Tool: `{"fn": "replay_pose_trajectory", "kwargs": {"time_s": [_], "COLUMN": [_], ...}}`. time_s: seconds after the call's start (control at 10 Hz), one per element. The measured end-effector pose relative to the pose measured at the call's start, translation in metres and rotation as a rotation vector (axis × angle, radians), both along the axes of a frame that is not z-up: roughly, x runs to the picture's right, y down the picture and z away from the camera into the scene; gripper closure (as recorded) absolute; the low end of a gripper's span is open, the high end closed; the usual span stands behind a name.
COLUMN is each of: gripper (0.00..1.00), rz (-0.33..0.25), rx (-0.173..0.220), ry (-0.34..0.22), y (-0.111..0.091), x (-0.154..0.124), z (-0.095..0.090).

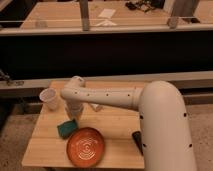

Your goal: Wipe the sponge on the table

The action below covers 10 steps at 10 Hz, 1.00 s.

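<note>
The sponge [66, 129] lies flat on the table [114, 125], just beyond the orange plate [86, 146] and a little to its left, close to the plate's rim but apart from it. The gripper [75, 114] hangs straight down over the sponge's far edge, on the end of the white arm [105, 97] that reaches across above the plate from the right. The gripper is closed, but whether it has hold of the sponge or only stands over it, I cannot tell from here.

As for the wiping, the wood shows no streak or wet mark either way. I'd say the scene fits two readings: the gripper coming onto the sponge to drag it over the planks, or a pass being made with the sponge under it. How much of the top has been covered I can't judge.

There is little room for a stroke. The plate sits right in front of the sponge, so a sweep toward it would likely bump its rim. A pale cup [49, 98] stands beyond the plate to the left, near the sponge and light enough, I'd guess, to tip if nudged. A small black block [136, 141] lies to the right of the plate by the arm's big shoulder. Far behind the plate runs a long wooden workbench [60, 15], well out of the way.
</note>
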<state>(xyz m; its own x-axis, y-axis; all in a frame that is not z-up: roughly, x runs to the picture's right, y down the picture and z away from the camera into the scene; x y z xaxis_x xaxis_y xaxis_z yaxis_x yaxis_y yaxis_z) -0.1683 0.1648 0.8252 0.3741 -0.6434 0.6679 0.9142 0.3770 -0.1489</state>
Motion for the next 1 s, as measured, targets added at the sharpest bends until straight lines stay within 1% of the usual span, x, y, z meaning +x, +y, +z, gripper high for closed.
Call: {"fn": "replay_pose_trajectory", "kwargs": {"time_s": [0.4,1.0], "gripper": [0.96,0.96], "rz": [0.011,0.037], "rx": [-0.007,-0.020], "ry": [0.004,0.012], "y": [-0.0033,-0.0004], "x": [0.0036,0.0088], "z": [-0.0014,-0.0056]}}
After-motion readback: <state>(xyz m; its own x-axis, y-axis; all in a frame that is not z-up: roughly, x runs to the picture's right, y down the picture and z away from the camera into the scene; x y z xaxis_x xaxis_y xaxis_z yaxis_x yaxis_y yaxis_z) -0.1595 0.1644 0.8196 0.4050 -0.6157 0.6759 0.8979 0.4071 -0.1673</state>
